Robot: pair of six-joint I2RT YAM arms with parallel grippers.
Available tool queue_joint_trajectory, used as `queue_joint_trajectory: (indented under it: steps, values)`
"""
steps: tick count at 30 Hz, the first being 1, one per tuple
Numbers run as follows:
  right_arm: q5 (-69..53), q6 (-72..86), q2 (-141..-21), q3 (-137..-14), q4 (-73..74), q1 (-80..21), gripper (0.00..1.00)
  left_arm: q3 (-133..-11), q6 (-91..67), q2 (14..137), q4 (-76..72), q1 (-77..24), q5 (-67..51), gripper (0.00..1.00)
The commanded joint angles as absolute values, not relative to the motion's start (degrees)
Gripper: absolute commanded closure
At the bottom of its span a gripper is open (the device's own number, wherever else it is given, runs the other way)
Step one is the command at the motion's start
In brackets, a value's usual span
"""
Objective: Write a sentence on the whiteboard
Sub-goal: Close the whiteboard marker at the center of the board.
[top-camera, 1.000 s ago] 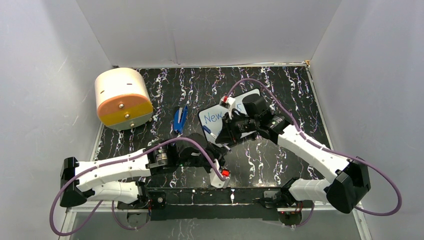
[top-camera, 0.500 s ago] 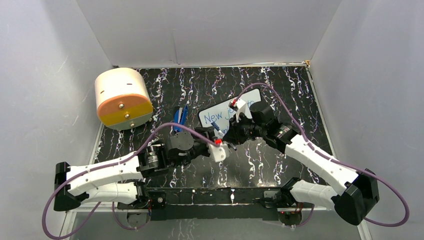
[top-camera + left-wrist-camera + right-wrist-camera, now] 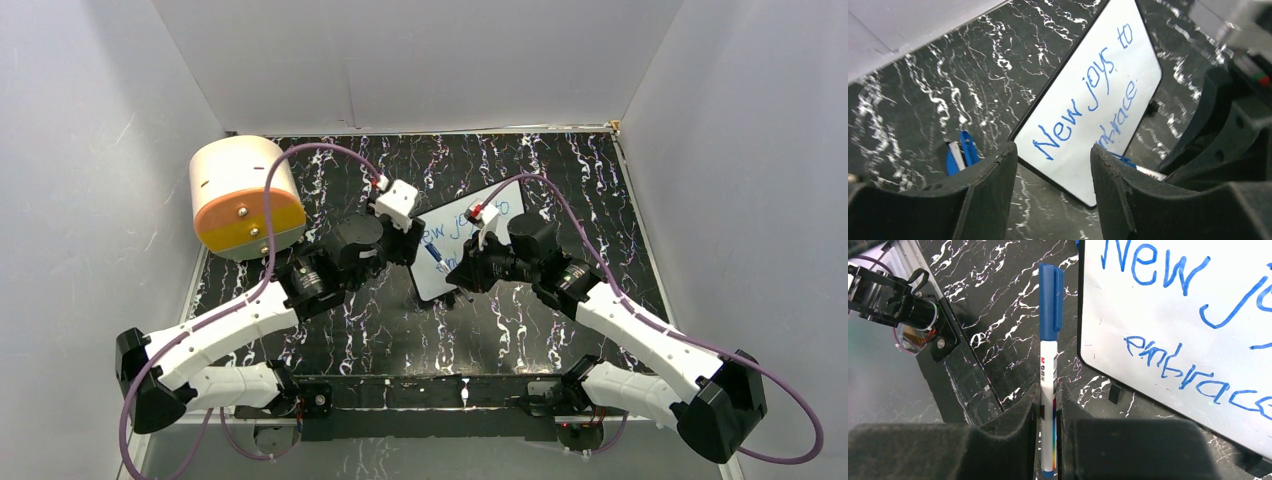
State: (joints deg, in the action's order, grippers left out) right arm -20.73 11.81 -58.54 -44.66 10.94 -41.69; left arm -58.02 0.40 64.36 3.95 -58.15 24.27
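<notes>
The whiteboard [image 3: 478, 235] lies slanted on the black marbled table, and it fills the upper right of the right wrist view [image 3: 1193, 315]. The sentence [image 3: 1088, 100] reads "New joys to embrace" in blue, in two lines. My right gripper [image 3: 1048, 405] is shut on a white marker [image 3: 1048, 375] whose blue cap [image 3: 1051, 300] is on, just off the board's near left edge. My left gripper [image 3: 1054, 170] stands open and empty, high over the table beside the board's left corner [image 3: 412, 243].
A cream and yellow round container [image 3: 245, 195] sits at the back left. A small blue and white object [image 3: 959, 157] lies on the table left of the board. The enclosure's walls stand close on three sides.
My left arm swung from the table's front edge up to the board's left side, and its jaws opened. The right gripper stayed about where it was with the marker.
</notes>
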Motion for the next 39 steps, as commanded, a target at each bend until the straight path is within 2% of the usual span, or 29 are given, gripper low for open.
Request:
queue_joint_trajectory:
  steps: [1,9,31,39]
  values:
    - [-21.6,11.8,-56.4,-43.3,4.8,-41.7,1.0,-61.0,-15.5,64.0,4.7,-55.8,16.6,0.47]
    - [-23.0,12.4,-55.8,-42.7,3.4,-41.7,1.0,-61.9,-23.6,66.8,5.3,-53.2,9.0,0.49]
    - [-22.4,14.1,-55.0,-42.4,1.1,-41.7,1.0,-63.7,-26.3,71.8,9.6,-52.4,-2.2,0.57]
    - [-23.3,14.2,-55.6,-42.5,1.6,-41.7,1.0,-66.6,-22.3,69.5,13.5,-52.4,7.8,0.53]
